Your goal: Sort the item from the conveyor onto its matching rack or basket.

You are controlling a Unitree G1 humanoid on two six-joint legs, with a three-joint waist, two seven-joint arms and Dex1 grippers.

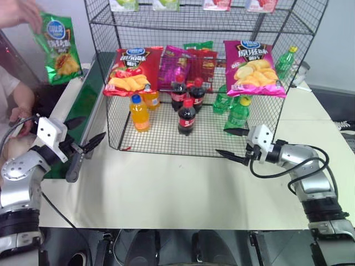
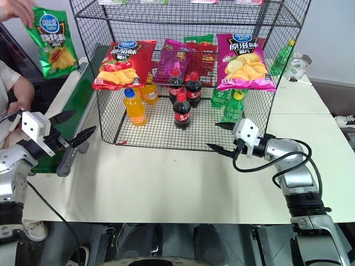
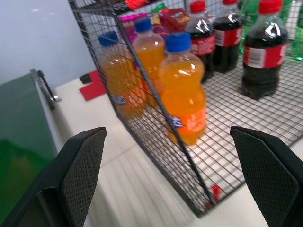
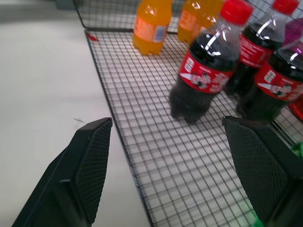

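Green crisp bag [image 1: 59, 47] hangs from a person's hand [image 1: 19, 12] above the conveyor [image 1: 83, 102]. My left gripper [image 1: 83, 148] and right gripper [image 1: 236, 145] gape empty before the rack [image 1: 194, 72]. Risk: bag probably lands out of reach, or crinkly foil slips.

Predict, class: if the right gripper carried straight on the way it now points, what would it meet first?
Probably the nearest cola bottle on the black wire rack; the open right gripper points right at it, though depth is uncertain.

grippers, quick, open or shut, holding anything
left gripper: open, holding nothing
right gripper: open, holding nothing
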